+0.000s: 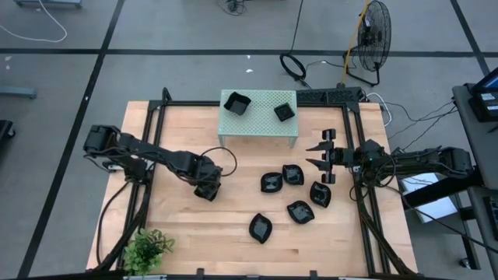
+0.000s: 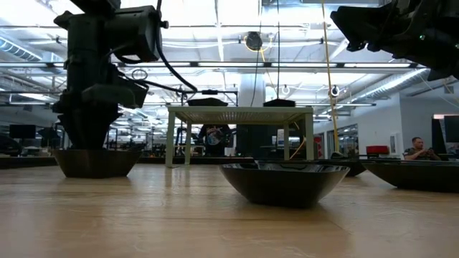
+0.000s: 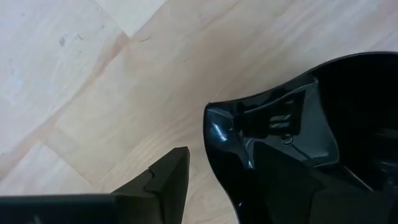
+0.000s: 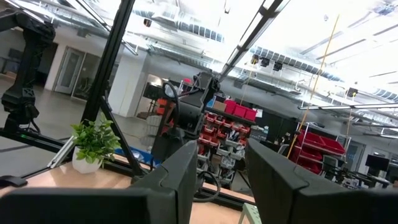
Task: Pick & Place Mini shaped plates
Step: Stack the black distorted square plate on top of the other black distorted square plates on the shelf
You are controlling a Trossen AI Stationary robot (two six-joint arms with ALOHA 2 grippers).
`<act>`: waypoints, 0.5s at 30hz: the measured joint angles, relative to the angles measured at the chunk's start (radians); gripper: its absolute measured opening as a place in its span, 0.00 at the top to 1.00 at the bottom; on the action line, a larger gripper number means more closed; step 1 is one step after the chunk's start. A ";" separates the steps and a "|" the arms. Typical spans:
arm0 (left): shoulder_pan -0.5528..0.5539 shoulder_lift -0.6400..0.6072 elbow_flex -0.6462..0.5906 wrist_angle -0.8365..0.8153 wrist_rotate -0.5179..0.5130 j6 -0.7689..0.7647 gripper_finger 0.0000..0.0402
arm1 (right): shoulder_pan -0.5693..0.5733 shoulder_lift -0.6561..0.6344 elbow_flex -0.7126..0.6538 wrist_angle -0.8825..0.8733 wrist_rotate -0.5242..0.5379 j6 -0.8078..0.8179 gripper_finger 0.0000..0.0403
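Reaching down over the left half of the wooden table [image 1: 187,225], my left gripper [image 1: 207,189] sits on a small black plate [image 3: 292,143], fingers partly open. One finger [image 3: 163,180] stands outside the plate's rim, over bare wood, while the other dips inside the bowl, so the rim wall lies between them. I judge this a straddle ready to close; I cannot tell if the pads touch the rim yet. From table height the plate rests flat on the wood beneath the gripper.

My right gripper [image 1: 325,155] waits at the table's right edge, raised clear of the surface, fingers partly apart and holding nothing.

Five more black plates [image 1: 292,193] lie in a loose cluster right of centre, nearer my right arm. Two plates [image 1: 236,102] already rest on the pale green stand [image 1: 258,124] at the back.

From my left gripper, the stand lies ahead and slightly right, near, with open wood between. A straight lift looks unobstructed. The stand's front edge is what I must clear. A small potted plant [image 1: 146,249] sits at the front left corner, well apart.
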 joint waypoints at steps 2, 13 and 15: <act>0.000 -0.001 0.000 0.001 0.000 0.000 0.54 | 0.000 0.000 0.000 0.000 0.000 0.000 0.69; 0.000 -0.001 0.000 -0.003 -0.005 0.003 0.54 | 0.000 0.000 0.000 0.001 0.000 0.001 0.69; 0.000 -0.001 0.000 -0.003 -0.005 0.007 0.54 | 0.000 0.000 0.000 0.001 0.000 0.001 0.69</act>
